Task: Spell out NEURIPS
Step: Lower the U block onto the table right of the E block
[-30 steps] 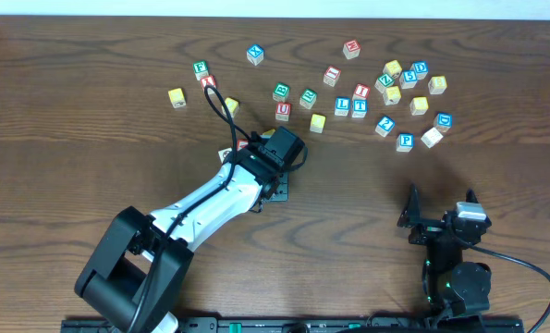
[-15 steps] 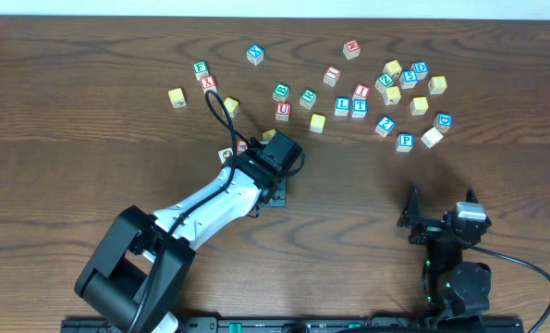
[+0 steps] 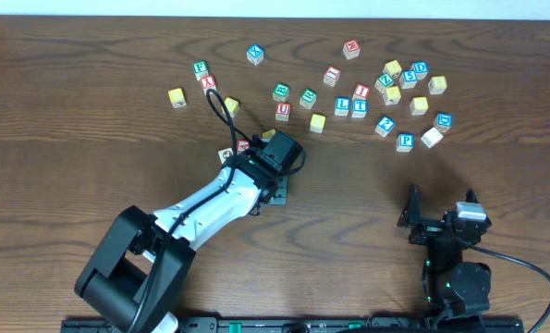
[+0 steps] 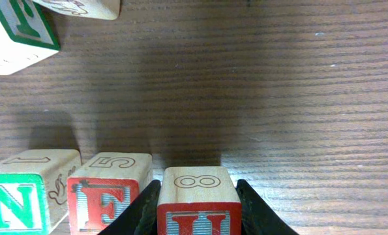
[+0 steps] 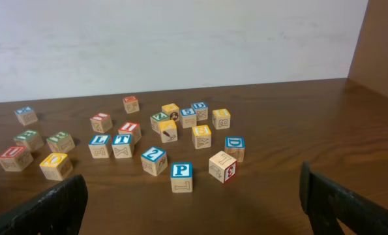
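The left arm's fingers were narrow, clamped on a pale wooden cube with a red letter, seemingly U, down at the brown wooden counter. Just to its left stood the red-E cube, then the green-N cube, so the row ran left to right. The right arm's fingers stood wide and empty, and that arm was the nearer one to the blue-P cube.

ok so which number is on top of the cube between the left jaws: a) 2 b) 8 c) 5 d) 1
b: in the left wrist view the cube pinched between the left jaws shows an 8 on its top face. The 5 is on the E cube next to it, and the 1 is on the N cube.
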You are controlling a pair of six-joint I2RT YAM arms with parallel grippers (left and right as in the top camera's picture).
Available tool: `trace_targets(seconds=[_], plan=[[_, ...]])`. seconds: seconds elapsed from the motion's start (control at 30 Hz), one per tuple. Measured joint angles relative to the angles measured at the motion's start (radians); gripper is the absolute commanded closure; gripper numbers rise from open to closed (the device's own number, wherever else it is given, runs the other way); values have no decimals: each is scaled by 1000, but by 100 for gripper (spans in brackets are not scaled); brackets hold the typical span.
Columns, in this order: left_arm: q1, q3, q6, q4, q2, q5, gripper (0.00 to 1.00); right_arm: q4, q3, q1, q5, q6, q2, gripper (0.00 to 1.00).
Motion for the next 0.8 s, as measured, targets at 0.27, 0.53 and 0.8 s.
trace_targets(seconds=[0.27, 0.53, 0.8], plan=[[0, 0, 3, 0, 0, -12, 78, 0, 0, 0, 0, 0, 0, 1], [0, 0, 3, 0, 0, -38, 77, 0, 0, 0, 0, 0, 0, 1], [0, 0, 3, 0, 0, -64, 77, 0, 0, 0, 0, 0, 0, 1]])
